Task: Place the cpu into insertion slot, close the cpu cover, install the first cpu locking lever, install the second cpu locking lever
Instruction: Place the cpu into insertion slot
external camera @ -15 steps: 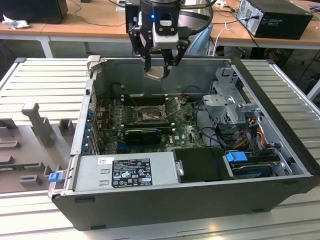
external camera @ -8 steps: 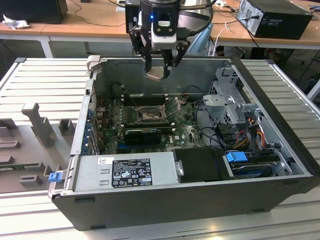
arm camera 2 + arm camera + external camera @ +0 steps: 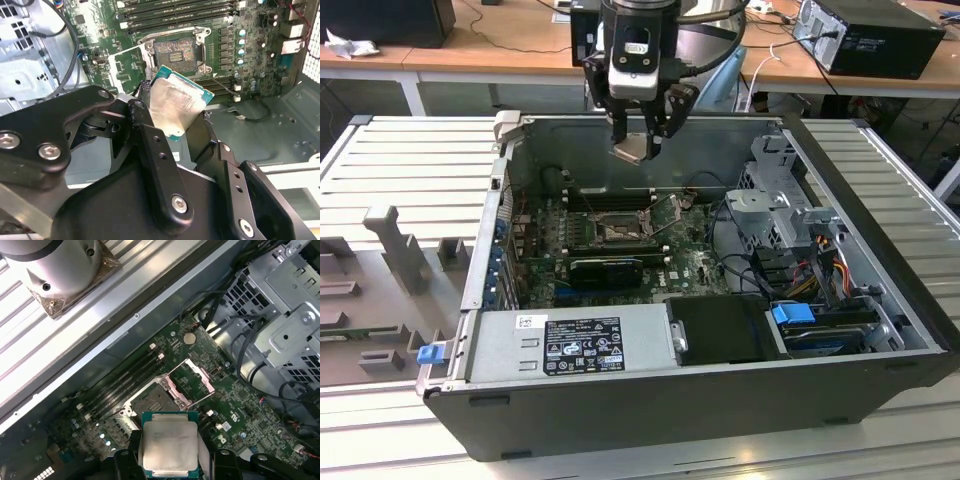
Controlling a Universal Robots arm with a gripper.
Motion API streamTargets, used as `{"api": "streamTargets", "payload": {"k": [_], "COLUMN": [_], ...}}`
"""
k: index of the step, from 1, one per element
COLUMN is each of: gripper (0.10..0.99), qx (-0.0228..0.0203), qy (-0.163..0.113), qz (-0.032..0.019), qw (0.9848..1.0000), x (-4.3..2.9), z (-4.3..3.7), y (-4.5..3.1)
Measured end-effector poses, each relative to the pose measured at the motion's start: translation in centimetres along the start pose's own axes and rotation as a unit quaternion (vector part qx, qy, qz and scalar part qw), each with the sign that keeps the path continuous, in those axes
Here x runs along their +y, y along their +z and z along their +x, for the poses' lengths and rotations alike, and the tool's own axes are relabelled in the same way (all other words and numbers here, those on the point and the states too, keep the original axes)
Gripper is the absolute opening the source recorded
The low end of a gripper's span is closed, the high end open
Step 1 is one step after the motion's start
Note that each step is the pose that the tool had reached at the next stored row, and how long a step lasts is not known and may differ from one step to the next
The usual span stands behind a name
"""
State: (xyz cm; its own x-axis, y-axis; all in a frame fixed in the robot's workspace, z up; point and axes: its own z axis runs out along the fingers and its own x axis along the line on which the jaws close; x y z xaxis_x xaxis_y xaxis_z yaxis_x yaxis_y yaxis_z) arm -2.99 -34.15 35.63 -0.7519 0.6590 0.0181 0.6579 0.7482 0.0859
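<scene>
Second wrist view: gripper (image 3: pixel 172 120) clamped on one cpu (image 3: pixel 177 97), above one insertion slot (image 3: pixel 175 52); one cpu cover (image 3: pixel 127 67) swung open.

Ribbed grey desk (image 3: pixel 400 160) carried the open PC case (image 3: pixel 700 405), lying on its side. Grey fixture blocks (image 3: pixel 398 250) sat on the desk, at the exterior view's left of the case.

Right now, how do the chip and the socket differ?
The chip is pale silver, the socket dark. The chip is gripped in the jaws, tilted, above the board; the socket lies flat on the board, empty, its cover open. Both are square.
</scene>
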Motion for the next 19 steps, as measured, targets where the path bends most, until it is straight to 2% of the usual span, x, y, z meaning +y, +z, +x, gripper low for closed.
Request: {"api": "streamTargets", "payload": {"k": [3,4,8,14,19], "gripper": [0.529,0.529,0.529,0.529,0.529], "qx": [-0.0033,-0.005,-0.0079,-0.0094,-0.011], "qy": [0.037,0.057,0.087,0.103,0.121], "qz": [-0.0006,-0.0009,-0.0013,-0.0012,-0.0015], "qw": [0.9993,0.9984,0.9961,0.9947,0.9926], "x": [-0.01,-0.01,-0.02,-0.02,-0.02], "z": [0.0,0.0,-0.01,0.0,0.0], "y": [0.11,0.14,0.21,0.25,0.33]}}
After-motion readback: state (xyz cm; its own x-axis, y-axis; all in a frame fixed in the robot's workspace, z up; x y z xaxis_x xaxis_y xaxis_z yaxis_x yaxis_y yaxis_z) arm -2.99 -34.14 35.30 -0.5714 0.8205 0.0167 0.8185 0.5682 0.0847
